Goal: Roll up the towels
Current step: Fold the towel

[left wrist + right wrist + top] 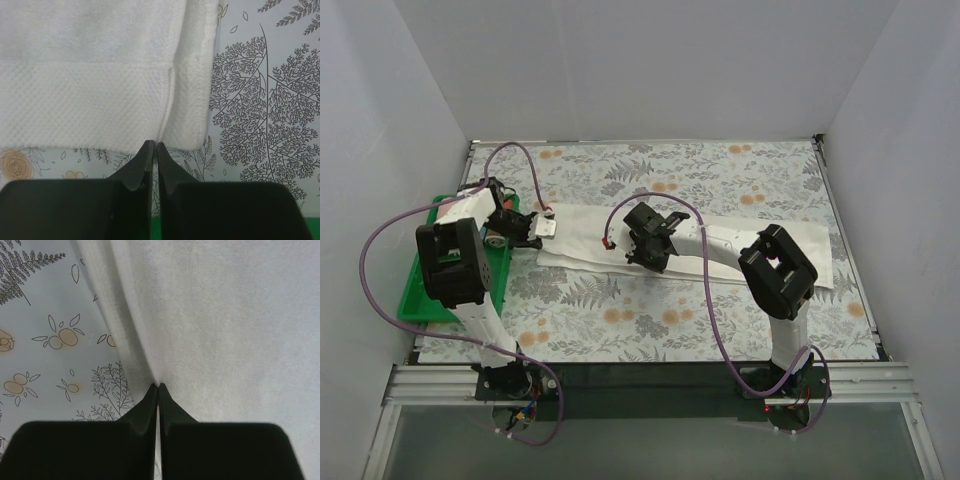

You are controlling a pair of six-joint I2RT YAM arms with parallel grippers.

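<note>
Two grippers are both clamping tight right now. Right gripper (158, 386) is pinching the near edge of the cream-white towel (225, 315), with the cloth bunching into a ridge at its tips. Left gripper (152, 145) is sitting squeezed shut right at the towel's end hem; can't tell if it's catching any cloth. Towel is lying stretched across the floral tablecloth (720, 170), with the right arm (720, 250) covering part of it. Green tray (420, 290) is sitting at the left edge under the left arm (455, 260). White walls (620, 60) are boxing everything in.
</note>
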